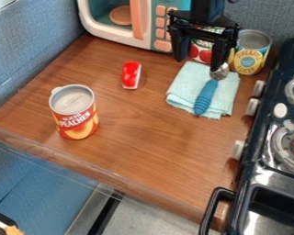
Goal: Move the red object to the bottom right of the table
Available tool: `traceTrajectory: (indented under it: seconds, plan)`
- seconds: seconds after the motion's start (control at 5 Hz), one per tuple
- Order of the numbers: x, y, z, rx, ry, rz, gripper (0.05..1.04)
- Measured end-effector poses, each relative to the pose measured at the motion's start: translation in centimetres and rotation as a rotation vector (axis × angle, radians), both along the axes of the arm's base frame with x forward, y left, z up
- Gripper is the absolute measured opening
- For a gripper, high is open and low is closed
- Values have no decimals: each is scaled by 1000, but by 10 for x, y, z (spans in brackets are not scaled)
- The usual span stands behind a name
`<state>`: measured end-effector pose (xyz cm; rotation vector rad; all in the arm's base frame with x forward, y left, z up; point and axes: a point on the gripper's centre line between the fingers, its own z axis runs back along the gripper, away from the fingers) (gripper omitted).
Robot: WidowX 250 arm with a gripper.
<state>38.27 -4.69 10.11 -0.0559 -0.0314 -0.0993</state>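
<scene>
Wooden counter (143, 128): the claw (198, 65) is spread wide, released, near the cloth (186, 87); wood separates the red toy (131, 75) from the stove (251, 170).

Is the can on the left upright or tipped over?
Upright: the can stands on its bottom end, with its round top facing up.

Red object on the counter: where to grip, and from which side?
I'd come straight down on the red object, jaws across its narrow width at mid-length. It lies elongated on the counter, length running roughly from the toy microwave toward the front edge; nothing touches its long sides.
</scene>
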Motion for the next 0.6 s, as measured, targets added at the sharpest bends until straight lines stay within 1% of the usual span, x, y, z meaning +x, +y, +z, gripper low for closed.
traceTrajectory:
  seconds: [0.2, 0.4, 0.6]
  plan:
    - [-2, 0, -18, 5, 49, 0, 1001]
    - [11, 24, -21, 3, 53, 60, 1001]
    - [28, 69, -23, -1, 33, 156, 1001]
